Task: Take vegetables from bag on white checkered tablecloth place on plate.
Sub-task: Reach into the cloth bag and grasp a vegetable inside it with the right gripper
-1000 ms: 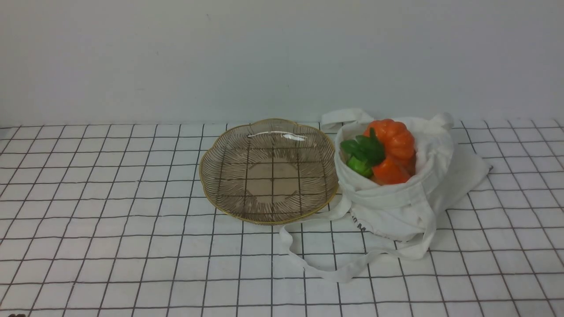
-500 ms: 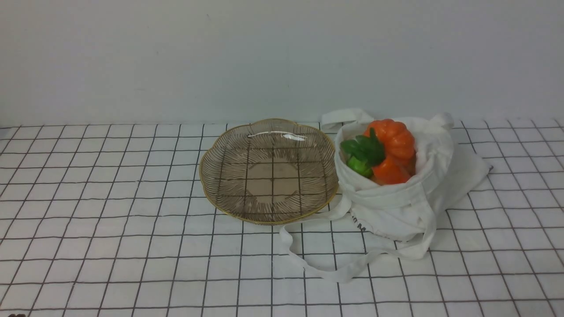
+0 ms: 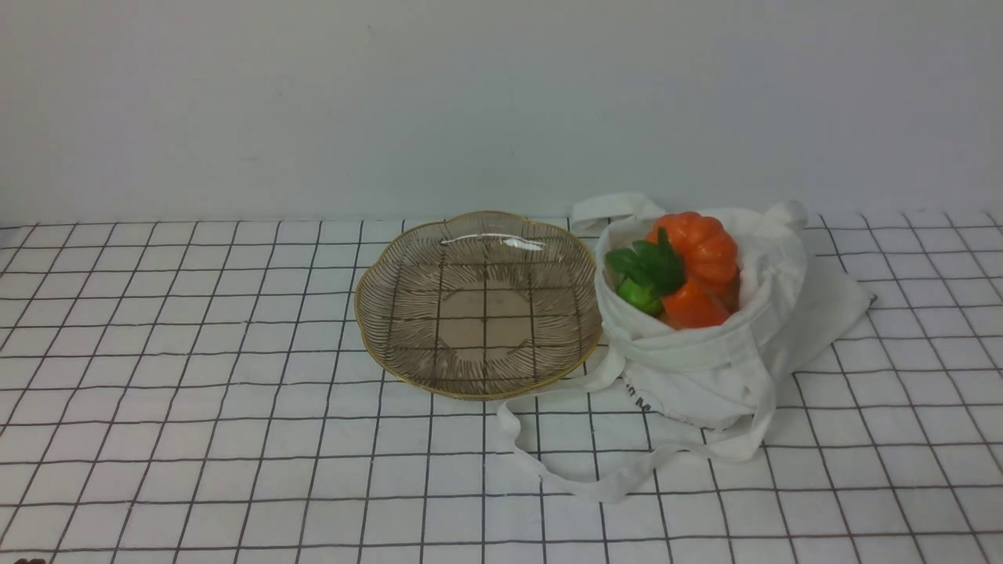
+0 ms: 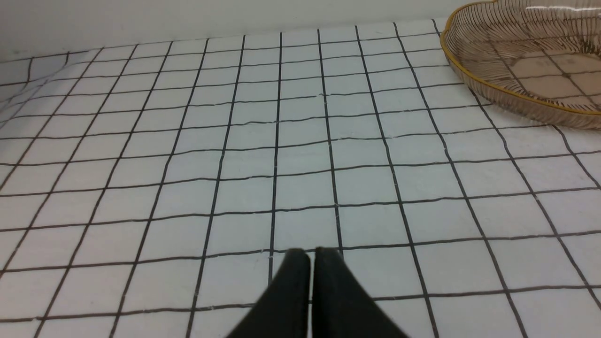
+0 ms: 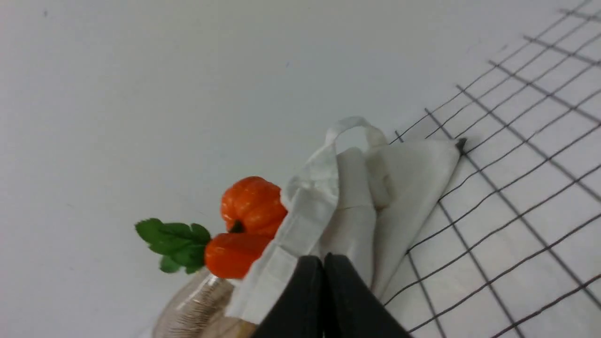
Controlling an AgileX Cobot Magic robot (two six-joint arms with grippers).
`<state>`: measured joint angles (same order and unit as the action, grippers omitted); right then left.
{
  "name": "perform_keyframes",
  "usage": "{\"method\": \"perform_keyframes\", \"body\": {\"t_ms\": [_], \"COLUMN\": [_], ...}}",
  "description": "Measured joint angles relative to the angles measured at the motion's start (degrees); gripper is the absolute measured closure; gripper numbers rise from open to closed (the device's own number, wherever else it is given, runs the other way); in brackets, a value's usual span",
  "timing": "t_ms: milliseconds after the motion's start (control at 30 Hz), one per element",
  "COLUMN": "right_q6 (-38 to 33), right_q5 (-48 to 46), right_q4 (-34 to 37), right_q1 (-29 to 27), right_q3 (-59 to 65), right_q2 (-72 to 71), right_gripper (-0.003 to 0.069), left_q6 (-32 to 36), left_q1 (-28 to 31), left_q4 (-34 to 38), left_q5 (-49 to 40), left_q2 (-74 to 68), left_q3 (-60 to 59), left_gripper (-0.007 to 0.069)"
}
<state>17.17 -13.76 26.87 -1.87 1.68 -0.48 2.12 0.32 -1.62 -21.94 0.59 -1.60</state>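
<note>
The white cloth bag (image 3: 705, 360) sits on the white checkered tablecloth (image 3: 196, 376), right of the glass plate (image 3: 478, 305). In its open mouth lie an orange pumpkin (image 3: 697, 244), an orange carrot (image 3: 693, 305) with green leaves (image 3: 650, 262) and a green piece (image 3: 636, 295). Neither arm shows in the front view. My left gripper (image 4: 311, 256) is shut and empty over bare cloth, with the plate (image 4: 521, 61) off to one side. My right gripper (image 5: 324, 260) is shut and empty, close to the bag (image 5: 357, 202); the pumpkin (image 5: 252, 204) and carrot (image 5: 232, 253) show beyond it.
A long strap handle (image 3: 619, 478) loops over the cloth in front of the bag, and another (image 3: 607, 207) lies behind it. A plain white wall (image 3: 501, 102) stands behind the table.
</note>
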Motion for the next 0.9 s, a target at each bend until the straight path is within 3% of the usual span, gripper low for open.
{"method": "perform_keyframes", "body": {"t_ms": [267,467,733,833,900], "right_q6": [-0.82,-9.04,-11.46,-12.36,-16.58], "right_q5": [-1.73,-5.55,-28.55,-30.73,-30.27], "right_q4": [3.78,-1.73,-11.68,-10.66,-6.35], "right_q1": [0.00,0.00,0.00,0.00,0.10], "right_q3": [-0.90,-12.96,-30.19,-31.25,-31.77], "right_q2": [0.00,0.75,25.33,35.85,42.46], "right_gripper": [0.0676,0.0676,0.0669,0.0665,0.0655], "left_q6": [0.00,0.00,0.00,0.00,0.00], "left_q1": [0.00,0.00,0.00,0.00,0.00], "left_q4": [0.00,0.00,0.00,0.00,0.00], "left_q5": [0.00,0.00,0.00,0.00,0.00], "left_q2": [0.00,0.00,0.00,0.00,0.00], "left_q3": [0.00,0.00,0.00,0.00,0.00], "left_gripper": [0.0632,0.0632,0.0632,0.0632,0.0632]}}
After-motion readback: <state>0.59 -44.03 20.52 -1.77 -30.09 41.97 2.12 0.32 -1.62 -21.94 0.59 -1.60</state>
